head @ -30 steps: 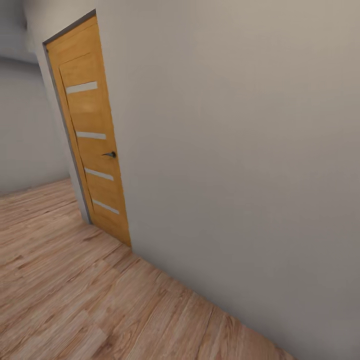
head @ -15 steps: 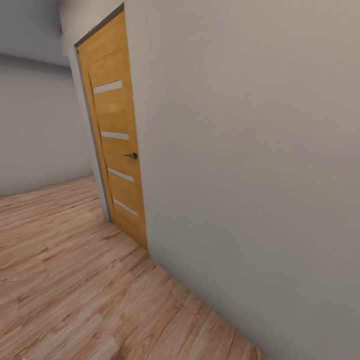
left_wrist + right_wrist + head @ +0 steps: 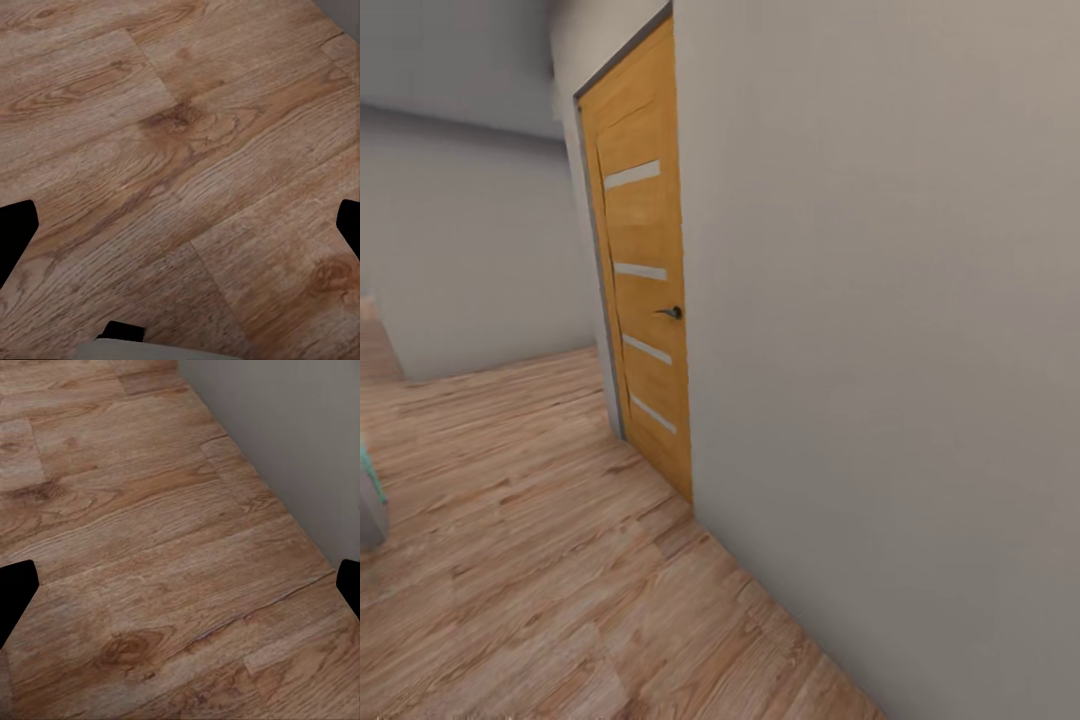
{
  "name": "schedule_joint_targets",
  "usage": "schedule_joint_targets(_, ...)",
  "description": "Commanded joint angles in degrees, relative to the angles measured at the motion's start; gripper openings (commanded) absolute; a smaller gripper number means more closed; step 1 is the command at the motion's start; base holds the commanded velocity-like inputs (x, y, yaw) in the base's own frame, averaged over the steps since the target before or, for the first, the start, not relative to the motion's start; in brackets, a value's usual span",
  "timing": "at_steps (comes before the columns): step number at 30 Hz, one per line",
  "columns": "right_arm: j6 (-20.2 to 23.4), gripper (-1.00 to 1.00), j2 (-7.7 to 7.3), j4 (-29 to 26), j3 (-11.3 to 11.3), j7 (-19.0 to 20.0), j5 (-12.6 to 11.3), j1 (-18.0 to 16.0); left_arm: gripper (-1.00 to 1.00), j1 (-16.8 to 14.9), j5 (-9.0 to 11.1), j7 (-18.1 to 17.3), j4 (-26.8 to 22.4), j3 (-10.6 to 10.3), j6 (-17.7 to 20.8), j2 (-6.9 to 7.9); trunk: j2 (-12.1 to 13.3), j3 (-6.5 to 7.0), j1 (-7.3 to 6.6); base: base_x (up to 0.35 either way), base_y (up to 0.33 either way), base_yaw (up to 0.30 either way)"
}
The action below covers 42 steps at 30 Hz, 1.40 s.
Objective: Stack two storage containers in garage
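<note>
In the head view, a small piece of something grey with a teal strip [image 3: 368, 495] cuts in at the far left edge, standing on the light wood plank floor [image 3: 530, 560]; too little of it shows to tell what it is. Behind it, a plain grey-beige back wall [image 3: 470, 250] runs across the far end of the room. The plank floor spreads from the near left corner toward that wall, with the boards running at a slant.

Further right, a honey-coloured wooden door [image 3: 645, 290] stands shut in a grey frame, with four narrow pale strips across its panel and a small dark lever handle [image 3: 670, 313] on its right side. The door's foot meets the plank floor. Right of the door, a large beige side wall [image 3: 880, 350] takes up the rest of the scene and meets the floor along a slanting line that runs to the bottom edge.

In the left wrist view, the left end effector [image 3: 180, 232] is released, with its dark fingertips [image 3: 15, 229] wide apart over bare wood planks and nothing between them. In the right wrist view, the right end effector [image 3: 180, 592] is likewise spread wide and grasps nothing, and it hangs over planks just beside the foot of the beige wall.

The two storage containers cannot be placed from these views.
</note>
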Motion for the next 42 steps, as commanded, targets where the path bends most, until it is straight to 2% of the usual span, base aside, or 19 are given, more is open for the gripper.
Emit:
schedule_joint_targets(1,-0.04,1.00,-0.03,-0.13,0.19,-0.01,-0.09,0.05,1.00,0.00,-0.09,0.27,-0.01,-0.01,-0.13,-0.03,-0.02,-0.03,0.01,0.013,0.000,0.290)
schedule_joint_targets(15,-0.03,1.00,-0.03,-0.13,0.22,-0.01,-0.09,0.05,1.00,0.00,-0.09,0.27,-0.01,-0.01,-0.14,0.01,-0.02,-0.03,0.01,0.172,0.000,0.290)
schedule_joint_targets(42,-0.05,1.00,-0.03,-0.13,0.24,-0.01,-0.09,0.05,1.00,0.00,-0.09,0.27,-0.01,-0.01,-0.14,0.01,-0.02,-0.29,0.01,0.317,0.000,0.269)
